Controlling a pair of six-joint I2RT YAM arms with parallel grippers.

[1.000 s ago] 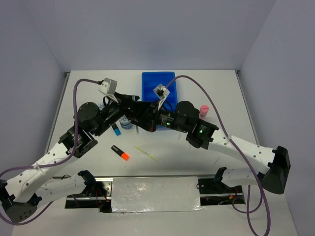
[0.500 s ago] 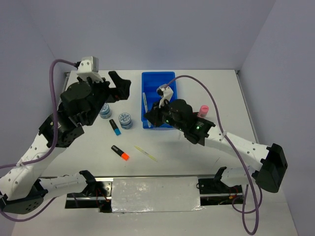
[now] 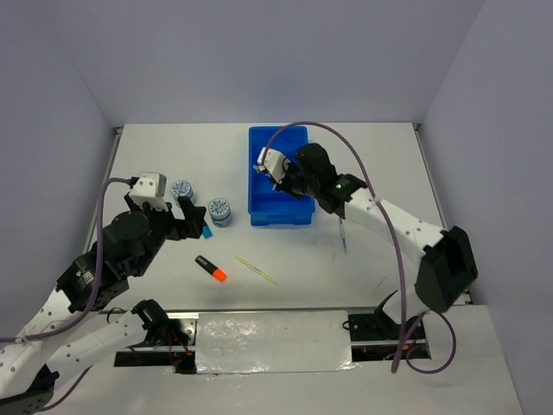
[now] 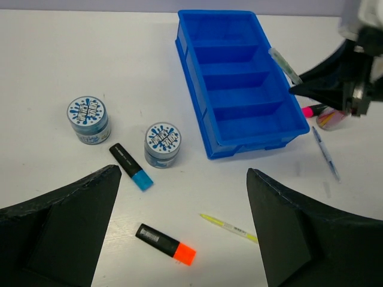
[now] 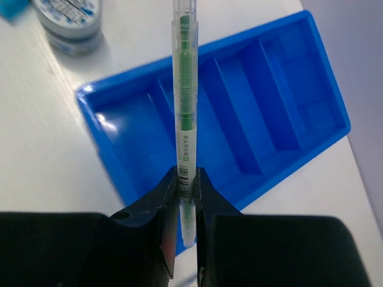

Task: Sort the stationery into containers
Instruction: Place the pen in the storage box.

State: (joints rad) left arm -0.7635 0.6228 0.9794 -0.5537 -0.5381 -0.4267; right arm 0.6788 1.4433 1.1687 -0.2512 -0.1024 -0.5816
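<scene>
The bright blue four-compartment tray (image 3: 278,207) (image 4: 239,89) (image 5: 209,137) has nothing in it. My right gripper (image 3: 285,177) (image 5: 184,179) is shut on a clear pen with a green core (image 5: 184,89) and holds it above the tray. The pen also shows in the left wrist view (image 4: 284,63). My left gripper (image 3: 192,220) (image 4: 182,179) is open and empty above the table, left of the tray. Below it lie a blue-ended marker (image 4: 130,166), an orange-ended marker (image 4: 165,244) (image 3: 211,268) and a thin yellow stick (image 4: 230,227) (image 3: 256,270). Two patterned-lid tubs (image 4: 88,118) (image 4: 163,142) stand left of the tray.
A thin pen (image 3: 343,232) (image 4: 326,152) lies on the table right of the tray. A pink-ended marker (image 4: 311,110) and a round item (image 4: 332,118) sit beside it, partly hidden behind my right arm. White walls enclose the table.
My left arm has drawn back towards the near side and now hangs lower over the markers. My right gripper has carried the pen from the tray's near-left corner to over its middle.
</scene>
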